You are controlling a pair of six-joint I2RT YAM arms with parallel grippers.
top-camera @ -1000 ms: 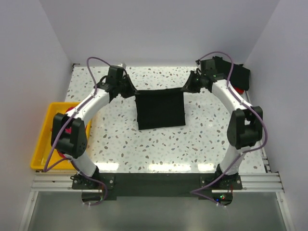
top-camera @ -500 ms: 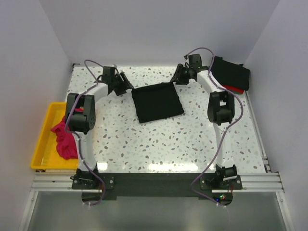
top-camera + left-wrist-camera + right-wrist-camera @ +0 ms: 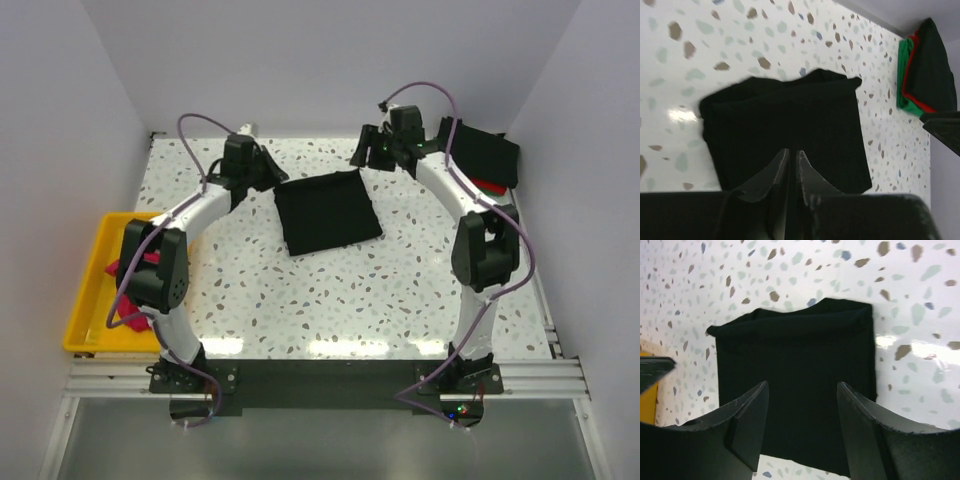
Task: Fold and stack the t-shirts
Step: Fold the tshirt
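Starting with the table: its speckled top looks hard and glossy, so cloth will slide on it easily. The black t-shirt lies folded in a rough square at the middle of the far half. It is soft, light and limp, so you should pinch one edge through all layers, or the fold opens. The stack, black over red and green, sits at the far right edge. The yellow tray, probably rigid plastic, holds a crumpled magenta shirt. The right gripper hangs over the black t-shirt with jaws apart and empty. The left gripper has its jaws almost together, on nothing.
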